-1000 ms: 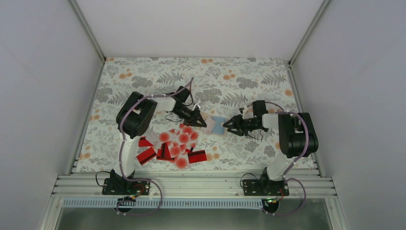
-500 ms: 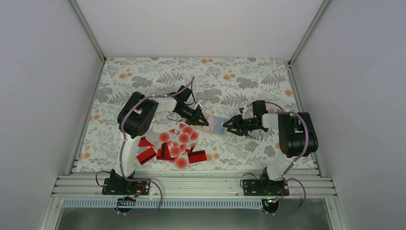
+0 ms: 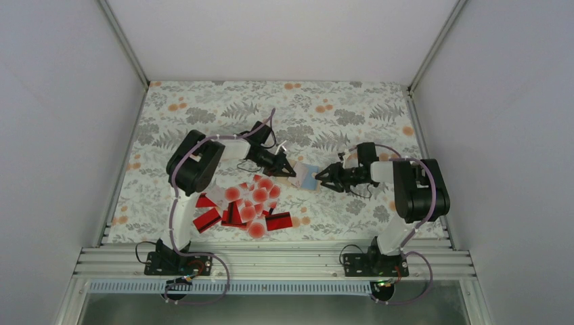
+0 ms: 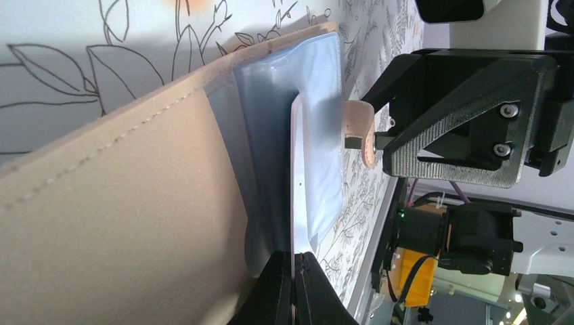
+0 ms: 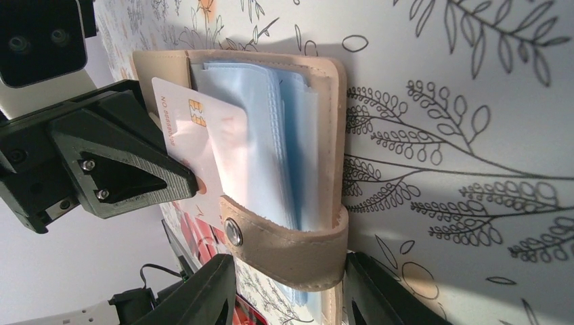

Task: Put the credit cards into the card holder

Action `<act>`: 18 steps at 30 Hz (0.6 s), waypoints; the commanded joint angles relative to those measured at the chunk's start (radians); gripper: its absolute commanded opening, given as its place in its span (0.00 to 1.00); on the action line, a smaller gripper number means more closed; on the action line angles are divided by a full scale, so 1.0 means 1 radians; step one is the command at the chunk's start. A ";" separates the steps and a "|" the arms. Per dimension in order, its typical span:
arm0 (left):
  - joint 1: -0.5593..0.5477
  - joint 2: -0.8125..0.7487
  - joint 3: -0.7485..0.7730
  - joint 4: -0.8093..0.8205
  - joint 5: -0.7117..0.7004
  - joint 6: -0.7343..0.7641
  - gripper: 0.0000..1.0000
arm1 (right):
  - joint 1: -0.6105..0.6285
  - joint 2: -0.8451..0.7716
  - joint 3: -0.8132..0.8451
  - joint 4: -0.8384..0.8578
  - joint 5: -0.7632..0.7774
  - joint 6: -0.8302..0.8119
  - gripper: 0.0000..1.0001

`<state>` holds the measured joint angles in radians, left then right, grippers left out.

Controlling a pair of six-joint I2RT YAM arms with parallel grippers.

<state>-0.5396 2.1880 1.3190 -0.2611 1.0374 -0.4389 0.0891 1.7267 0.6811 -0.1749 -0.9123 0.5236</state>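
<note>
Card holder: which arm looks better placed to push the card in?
Left. The left tool is shut on the card, whose edge is already partway into the holder. The right tool just grips the holder, steadying it.

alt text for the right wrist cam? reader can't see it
The left gripper holds a white chip card partway in a light blue sleeve of the open tan card holder on a leaf-print cover. The right gripper clamps the holder's snap strap at the bottom edge.
</note>
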 commanded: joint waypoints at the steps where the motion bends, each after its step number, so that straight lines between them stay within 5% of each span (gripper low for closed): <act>1: -0.009 -0.017 -0.027 0.062 -0.030 -0.026 0.02 | 0.010 0.049 -0.051 -0.052 0.154 0.004 0.42; 18: -0.046 -0.047 -0.072 0.198 -0.093 -0.171 0.02 | 0.013 0.054 -0.078 -0.030 0.153 0.007 0.41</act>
<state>-0.5694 2.1723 1.2671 -0.1177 0.9947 -0.5652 0.0891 1.7267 0.6655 -0.1440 -0.9207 0.5270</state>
